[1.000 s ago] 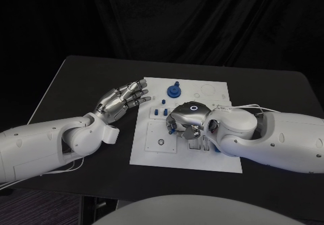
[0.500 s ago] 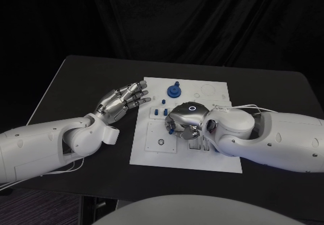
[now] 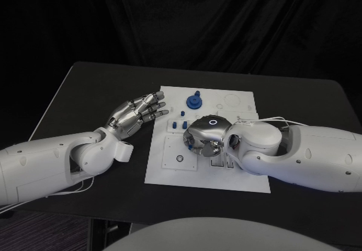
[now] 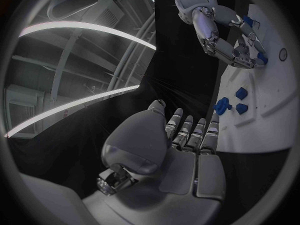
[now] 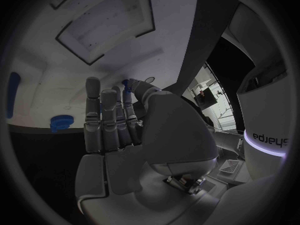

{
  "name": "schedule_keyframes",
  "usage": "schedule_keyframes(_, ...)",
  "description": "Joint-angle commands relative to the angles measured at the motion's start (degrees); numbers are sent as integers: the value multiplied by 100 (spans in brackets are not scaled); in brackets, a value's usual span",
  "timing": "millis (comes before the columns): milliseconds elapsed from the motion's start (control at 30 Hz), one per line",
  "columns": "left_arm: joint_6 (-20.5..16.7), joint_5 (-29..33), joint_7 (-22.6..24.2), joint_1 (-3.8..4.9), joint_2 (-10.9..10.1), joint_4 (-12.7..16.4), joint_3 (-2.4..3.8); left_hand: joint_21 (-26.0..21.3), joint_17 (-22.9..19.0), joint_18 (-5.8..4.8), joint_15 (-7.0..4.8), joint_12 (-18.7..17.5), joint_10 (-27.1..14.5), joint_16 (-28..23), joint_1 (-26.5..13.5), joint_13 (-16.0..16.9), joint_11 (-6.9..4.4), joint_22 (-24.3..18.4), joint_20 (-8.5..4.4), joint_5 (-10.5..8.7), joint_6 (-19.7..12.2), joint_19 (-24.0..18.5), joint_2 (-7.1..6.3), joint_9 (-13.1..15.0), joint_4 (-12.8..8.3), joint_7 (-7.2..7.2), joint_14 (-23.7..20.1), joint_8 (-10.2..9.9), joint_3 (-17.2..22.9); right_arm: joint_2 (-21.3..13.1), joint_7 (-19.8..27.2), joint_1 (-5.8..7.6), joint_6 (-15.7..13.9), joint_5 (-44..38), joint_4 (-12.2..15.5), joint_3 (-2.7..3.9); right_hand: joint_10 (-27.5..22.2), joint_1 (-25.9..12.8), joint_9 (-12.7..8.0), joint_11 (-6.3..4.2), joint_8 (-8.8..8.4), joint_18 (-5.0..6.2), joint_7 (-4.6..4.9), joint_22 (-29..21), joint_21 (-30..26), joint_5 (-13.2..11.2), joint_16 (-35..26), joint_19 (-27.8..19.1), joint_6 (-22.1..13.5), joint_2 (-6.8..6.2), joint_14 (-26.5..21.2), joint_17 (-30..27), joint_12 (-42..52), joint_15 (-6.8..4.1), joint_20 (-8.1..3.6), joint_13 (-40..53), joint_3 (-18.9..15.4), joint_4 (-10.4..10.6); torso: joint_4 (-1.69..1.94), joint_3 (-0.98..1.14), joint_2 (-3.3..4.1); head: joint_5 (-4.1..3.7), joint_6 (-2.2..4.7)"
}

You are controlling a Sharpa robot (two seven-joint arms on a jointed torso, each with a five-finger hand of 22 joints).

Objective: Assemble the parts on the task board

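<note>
White plate, the task board (image 3: 170, 175) lies flat in the middle of the black table (image 3: 90, 94), its near edge toward the robot. Nearest on it is a small ring-shaped fitting (image 3: 180, 158) with a row of slots beside it, partly under the right arm.

Just beyond, the right hand (image 3: 205, 138) hovers low over the board's middle, fingers curled inward. The right wrist view shows a small blue part (image 5: 127, 85) at the fingertips (image 5: 94, 85), apparently pinched between thumb and a finger, though the contact itself is too small to tell for sure. From the left wrist view the same hand (image 4: 240, 55) shows blue at its fingers over the board.

To the board's left side, the left hand (image 3: 136, 114) is raised beside the edge, fingers straight and slightly apart, holding nothing.

Further on lie two small blue pegs (image 3: 179, 125), another small blue piece (image 3: 183, 112), and at the far end a larger blue gear-like part (image 3: 195, 100) standing on the board.

By judgement, these parts are light, rigid plastic, smooth and likely slippery, so they would skid or tip rather than bend. The pegs are best taken by a fingertip pinch across their sides, kept upright for their holes; the gear-like part by its rim or central knob. The board itself is stiff and seems to need no steadying.
</note>
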Motion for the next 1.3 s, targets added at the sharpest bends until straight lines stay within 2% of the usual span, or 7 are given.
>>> schedule_keyframes(33,88,18,47,-15,16,1,4,13,9,-49,43,-29,-23,31,60,-4,-10,-9,-16,26,-2,37,-2,-1,-29,34,-16,3,11,9,-89,-22,176,-39,-1,3,-59,-2,-25,3,-42,117,-13,100,-39,-47,-18,-43,-40,-75,-36,-7,-14,5,-10,10,-44,5,-1,2,0,-3,-1)
schedule_keyframes(200,94,18,47,-26,26,-15,4,14,9,-51,43,-32,-26,31,65,-5,-13,-9,-16,30,-5,40,-3,-1,-35,38,-16,3,16,13,-70,-37,222,-39,-14,3,-868,-248,-383,160,-642,129,-84,36,-260,-682,-132,-80,-713,-159,-260,-185,-85,123,122,65,-389,236,-1,1,0,-3,-1)
schedule_keyframes(333,94,18,49,-34,21,-18,4,13,9,-54,43,-35,-28,32,71,-5,-16,-12,-16,36,-8,41,-3,-2,-44,41,-18,3,22,-10,-45,-42,190,-39,-12,3,-1233,-232,-550,207,-858,142,-118,11,-372,-784,-169,-53,-876,-144,-334,-264,-99,119,135,65,-594,305,-1,1,0,-6,-1)
schedule_keyframes(633,81,18,49,-44,-15,-3,5,13,9,-57,43,-35,-30,32,77,-5,-20,-14,-17,42,-2,43,-4,-1,-52,46,-20,4,28,-263,66,-7,-240,-39,120,4,-1324,-70,-638,204,-906,147,-122,9,-439,-617,-164,-19,-821,-122,-347,-287,-52,99,121,57,-667,279,0,4,-1,-24,-1)
schedule_keyframes(967,19,18,51,-48,-93,54,5,13,11,-61,43,-25,-25,43,85,-3,-19,-15,-18,52,12,52,-15,2,-68,41,-11,7,33,-989,-14,491,-417,107,508,3,-1170,160,-817,157,-956,141,-109,87,-457,-2,-6,154,-560,0,-119,-178,48,49,60,-21,-549,204,-11,3,-6,-12,-1)
schedule_keyframes(1167,-15,19,64,-48,-120,71,5,13,13,-63,43,-14,-16,50,86,0,-15,-21,-18,58,36,52,-25,6,-75,32,-5,12,32,-1454,-68,623,-394,205,560,2,-978,107,-1138,156,-1117,79,-166,195,-80,-50,82,514,-489,-9,204,-109,-416,33,41,-399,-503,241,-2,3,1,-74,-1)
schedule_keyframes(1300,-24,19,84,-48,-121,88,4,8,11,-67,40,-18,-18,45,67,-1,-5,-37,-20,52,18,48,-31,3,-64,15,-14,11,24,-1669,-88,638,-339,224,464,1,-877,77,-1265,154,-1154,63,-81,218,-5,-156,87,601,-408,-8,275,-99,-621,20,27,-555,-515,289,9,-8,3,-105,-1)
